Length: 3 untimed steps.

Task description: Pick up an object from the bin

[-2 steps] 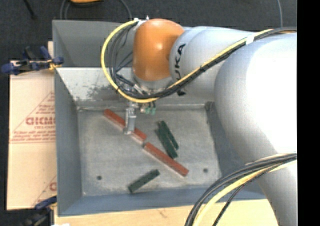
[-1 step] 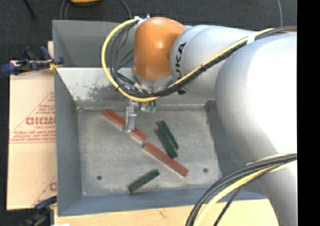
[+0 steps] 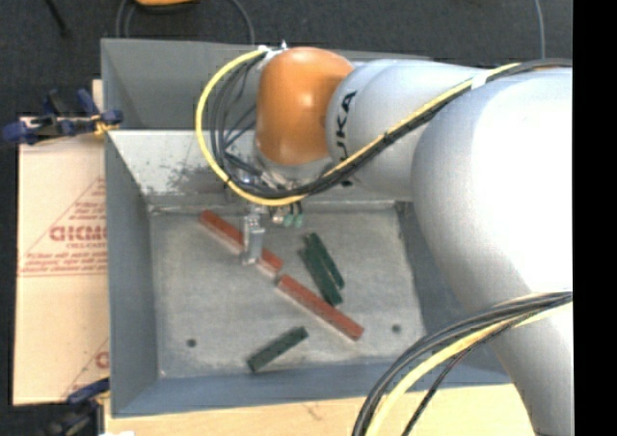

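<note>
The gripper is hanging low over the back-centre of the grey bin, sitting directly on a slanting red-brown bar near its middle. Whether it is gripping the bar or standing open cannot be told. A dark green bar is lying just beside it.
</note>
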Available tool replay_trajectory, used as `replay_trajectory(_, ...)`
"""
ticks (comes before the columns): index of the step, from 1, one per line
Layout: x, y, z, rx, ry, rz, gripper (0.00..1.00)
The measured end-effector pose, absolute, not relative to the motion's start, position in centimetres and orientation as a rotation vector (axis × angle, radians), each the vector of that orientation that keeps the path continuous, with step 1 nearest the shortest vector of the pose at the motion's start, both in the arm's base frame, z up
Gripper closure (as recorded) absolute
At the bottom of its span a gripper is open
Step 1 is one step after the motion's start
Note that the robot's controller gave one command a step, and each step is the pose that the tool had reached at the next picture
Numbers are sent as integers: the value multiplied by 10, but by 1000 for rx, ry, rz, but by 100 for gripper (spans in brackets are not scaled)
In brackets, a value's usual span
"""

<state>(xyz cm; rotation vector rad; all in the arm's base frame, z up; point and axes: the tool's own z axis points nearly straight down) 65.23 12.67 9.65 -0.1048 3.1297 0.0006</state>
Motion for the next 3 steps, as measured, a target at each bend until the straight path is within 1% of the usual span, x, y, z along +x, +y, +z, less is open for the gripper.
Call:
replay_trajectory(1,654,115,72,-41,3137,2,100)
replay_trajectory(2,654,115,72,-41,3137,3,100)
replay_trajectory(3,644,117,194,-45,3137,2,100)
